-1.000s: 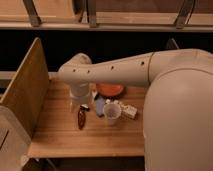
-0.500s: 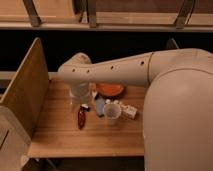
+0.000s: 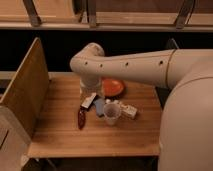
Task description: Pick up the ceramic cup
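Note:
The ceramic cup is small and white with a round rim. It stands upright on the wooden table, right of the middle. My gripper hangs from the white arm that reaches in from the right. It is just left of the cup and slightly behind it, well above the table. A blue object lies between the gripper and the cup.
A flat orange plate lies behind the cup. A small white box lies right of the cup. A dark red object lies left of the gripper. A wooden side panel stands along the table's left edge.

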Motion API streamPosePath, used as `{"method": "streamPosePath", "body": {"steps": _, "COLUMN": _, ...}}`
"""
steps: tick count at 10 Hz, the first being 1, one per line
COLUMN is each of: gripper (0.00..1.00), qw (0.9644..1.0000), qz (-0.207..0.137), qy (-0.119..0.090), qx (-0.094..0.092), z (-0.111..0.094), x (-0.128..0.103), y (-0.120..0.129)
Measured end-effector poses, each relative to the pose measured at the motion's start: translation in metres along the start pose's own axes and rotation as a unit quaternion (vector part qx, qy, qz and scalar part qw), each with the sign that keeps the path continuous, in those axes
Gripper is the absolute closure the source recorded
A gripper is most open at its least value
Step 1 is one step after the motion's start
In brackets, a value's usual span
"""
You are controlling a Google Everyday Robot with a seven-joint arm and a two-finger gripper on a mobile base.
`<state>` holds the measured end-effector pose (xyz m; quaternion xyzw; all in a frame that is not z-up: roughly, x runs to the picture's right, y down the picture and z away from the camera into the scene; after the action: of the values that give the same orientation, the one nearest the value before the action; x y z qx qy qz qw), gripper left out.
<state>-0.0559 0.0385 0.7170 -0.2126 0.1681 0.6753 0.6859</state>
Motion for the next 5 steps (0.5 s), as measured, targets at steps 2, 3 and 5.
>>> {"method": "streamPosePath", "body": {"steps": 2, "gripper": 0.35, "qw": 0.9995, "qz": 0.025, "qy": 0.012, "qx": -0.018, "z": 0.020, "x": 0.000, "y": -0.009}}
{"method": "streamPosePath", "body": {"steps": 3, "gripper": 0.35, "qw": 0.9989, "qz": 0.034, "qy": 0.025, "qx": -0.022, "z": 0.031, "x": 0.004, "y": -0.011}}
{"method": "streamPosePath", "body": {"steps": 5, "gripper": 0.35, "qw": 0.9971, "qz": 0.052, "qy": 0.052, "qx": -0.022, "z": 0.050, "x": 0.010, "y": -0.017}}
